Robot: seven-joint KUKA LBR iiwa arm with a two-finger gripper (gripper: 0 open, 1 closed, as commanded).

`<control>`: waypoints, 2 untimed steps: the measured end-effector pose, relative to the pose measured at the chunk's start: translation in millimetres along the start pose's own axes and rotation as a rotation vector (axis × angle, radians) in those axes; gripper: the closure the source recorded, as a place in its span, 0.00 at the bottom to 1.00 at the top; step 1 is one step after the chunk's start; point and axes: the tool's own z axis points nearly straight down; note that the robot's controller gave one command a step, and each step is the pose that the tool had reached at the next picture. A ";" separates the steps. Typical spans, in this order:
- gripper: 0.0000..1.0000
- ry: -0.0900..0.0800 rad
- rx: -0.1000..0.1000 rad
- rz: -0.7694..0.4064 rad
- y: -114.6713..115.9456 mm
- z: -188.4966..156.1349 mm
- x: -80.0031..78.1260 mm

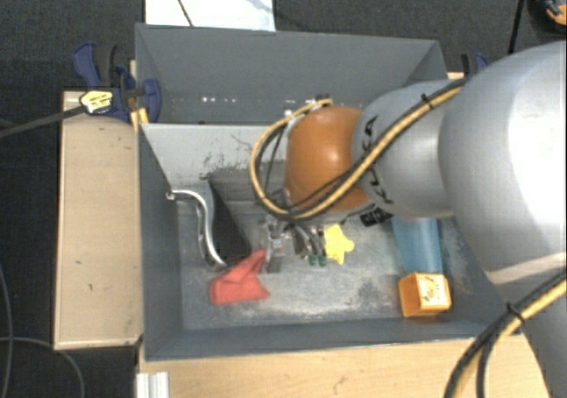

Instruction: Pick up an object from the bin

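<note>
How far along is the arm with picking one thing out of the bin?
Done: the claw is down inside the bin, between the red crumpled piece and the yellow piece. In hand: the grasp; whether it grips either is unclear. Left: the lift, since both pieces, the blue tube and the orange box lie on the floor.

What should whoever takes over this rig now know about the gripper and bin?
Gripper: low over the middle of the bin floor, between a red crumpled thing and a small yellow thing; open or shut, cannot tell.
View's right: blue cylinder, orange box. View's left: bent silver tube.
Done: nothing seen held. Left: grasp one thing and lift it out.
</note>
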 end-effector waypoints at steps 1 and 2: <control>1.00 0.007 0.002 -0.010 5.4 -44.7 22.6; 0.00 -0.001 0.000 -0.015 19.1 -30.0 17.6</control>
